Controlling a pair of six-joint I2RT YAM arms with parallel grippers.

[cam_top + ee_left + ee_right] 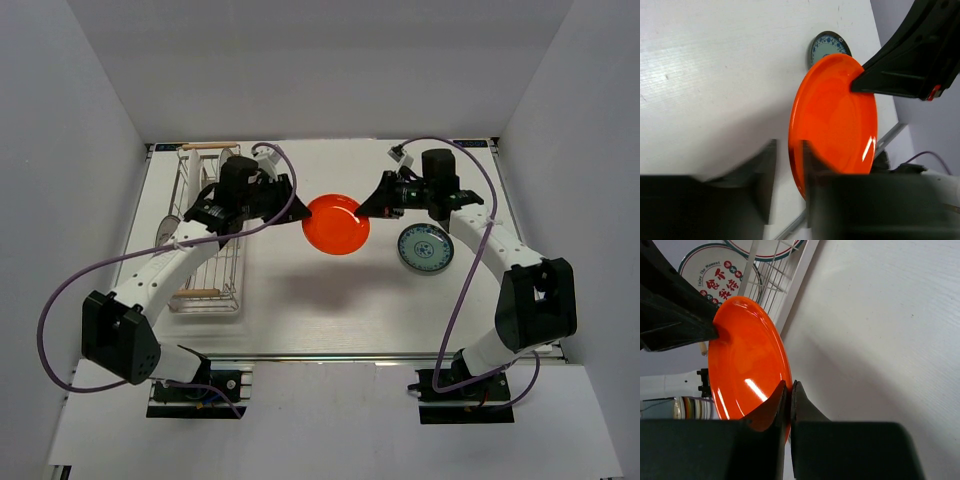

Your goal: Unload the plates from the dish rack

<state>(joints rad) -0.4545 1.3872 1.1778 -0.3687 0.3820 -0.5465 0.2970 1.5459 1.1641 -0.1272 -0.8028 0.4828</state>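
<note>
I see left end effector (297,215) letting go of orange-red plate (337,224) at its left rim | right end effector (362,210) clamped tight on the opposite rim | plate held above the counter (300,310), between dish rack (238,272) and blue patterned plate (424,248)

From above, the left arm (165,262) lies across the dish rack (222,270), so what's inside can only partly be made out. In the left wrist view, the fingers (765,180) of the left gripper (788,170) are a dark blur & cover the orange plate's (835,120) lower rim, w/ the blue plate (827,46) half behind it. In the right wrist view, the marked white plate (715,275) sits partly behind the orange one, a ringed plate (765,247) is cut off at the top edge, & a stripy stack (690,407) bottom left is too blurred to name.
</note>
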